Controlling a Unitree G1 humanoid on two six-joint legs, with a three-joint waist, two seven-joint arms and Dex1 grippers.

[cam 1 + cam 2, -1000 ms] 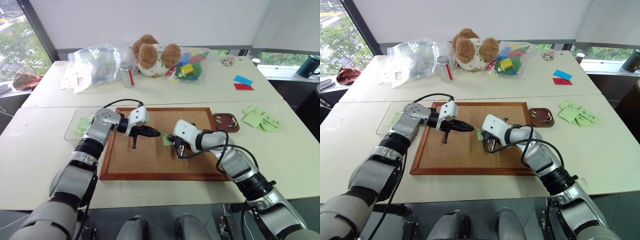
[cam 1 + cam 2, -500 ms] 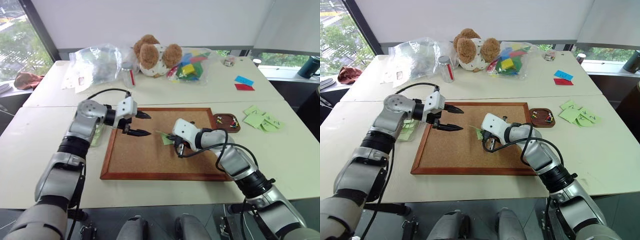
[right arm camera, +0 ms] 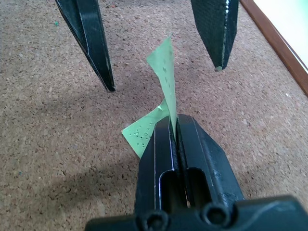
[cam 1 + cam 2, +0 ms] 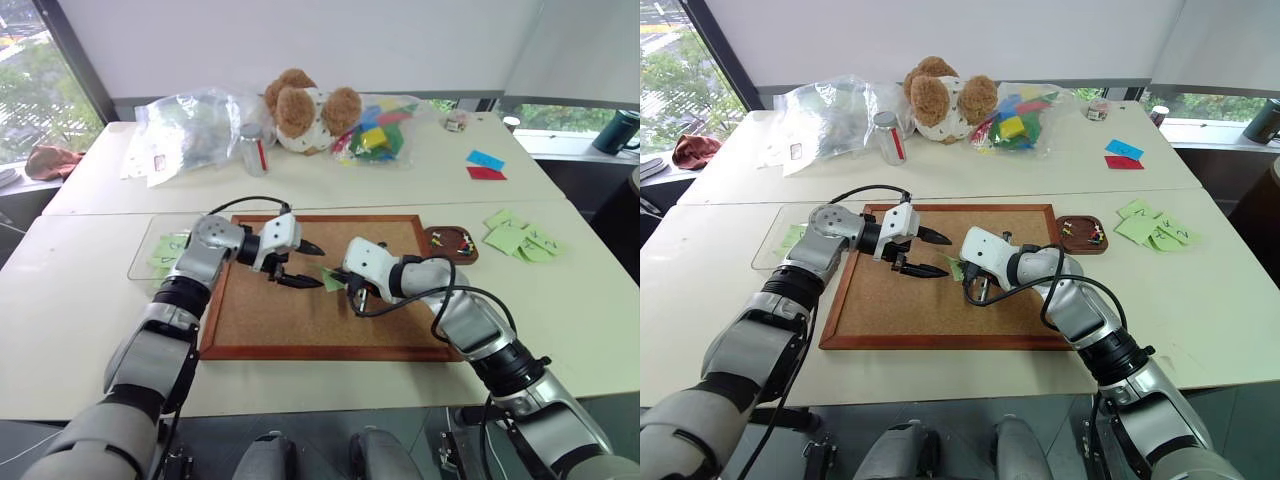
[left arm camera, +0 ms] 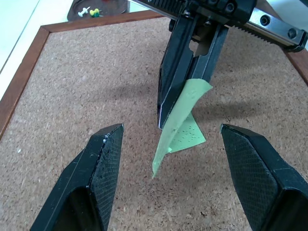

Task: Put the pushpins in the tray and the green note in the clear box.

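Head view: the right gripper (image 4: 340, 281) is pinching the green note (image 4: 331, 278) over the middle of the corkboard (image 4: 310, 330). The left gripper (image 4: 302, 265) sits just left of it, fingers spread, not touching. The tray (image 4: 433, 257) with pushpins (image 4: 461, 240) is off the board's far right corner, the clear box (image 4: 143, 255) off its left edge.

Left wrist: both fingers (image 5: 91, 180) wide apart, the note hanging crumpled between them from the right gripper's tips.

Right wrist: jaws pressed tight on the note's (image 3: 163, 77) edge.

Head eyes look down; wrist cameras close, facing (sharing green note (image 5: 180, 126)).
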